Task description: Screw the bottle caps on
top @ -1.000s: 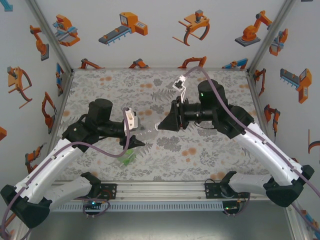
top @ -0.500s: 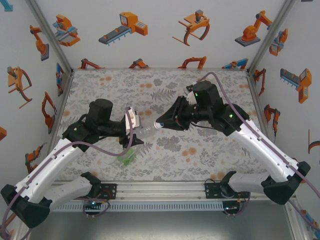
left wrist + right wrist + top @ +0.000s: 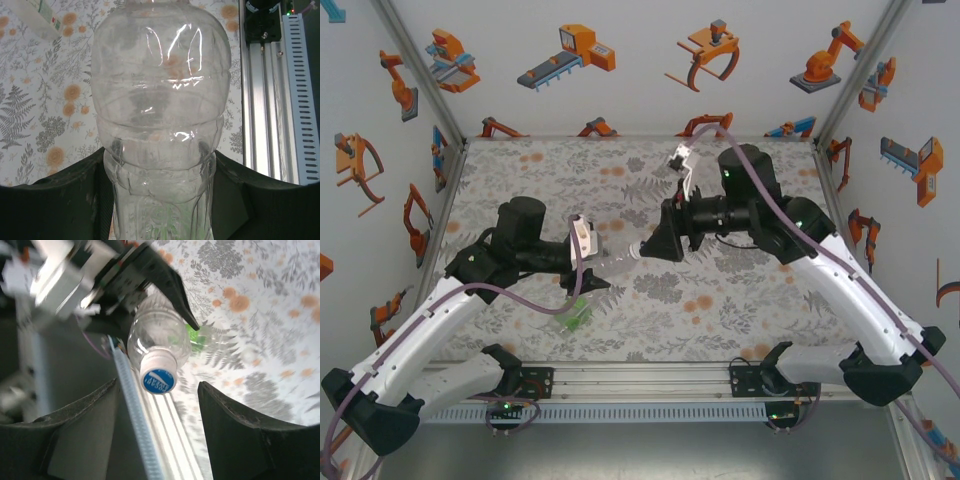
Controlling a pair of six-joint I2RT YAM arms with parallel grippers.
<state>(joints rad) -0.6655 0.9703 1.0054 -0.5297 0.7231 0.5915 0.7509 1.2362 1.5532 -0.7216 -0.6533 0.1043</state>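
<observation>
Arms meet over the middle of the table (image 3: pixel 740 330) in the top view. The left gripper (image 3: pixel 592 272) holds a clear bottle (image 3: pixel 612 262) on its side, off the surface, neck aimed at the right gripper (image 3: pixel 645 248). That pose likely offers the cap (image 3: pixel 636 250) straight along the other wrist's turning axis. A green bottle (image 3: pixel 575 314) lies on the table just below the left gripper, well out of the way.

Left wrist view: the black fingers (image 3: pixel 60 185) are clamped on the lower body of the clear bottle, one on each side, and the plastic looks slightly pinched there. A firm hold of this kind should keep it from spinning under the twist. Another bottle (image 3: pixel 37 17) lies on the table at the top left of this view.

Right wrist view: the cap, white with a blue top, sits on the neck and faces the camera, centred between the right fingers (image 3: pixel 85 425). These stand apart, with a gap on each side, so nothing is gripped. My guess is a regrasp between turns; how tight the cap is cannot be told.
</observation>
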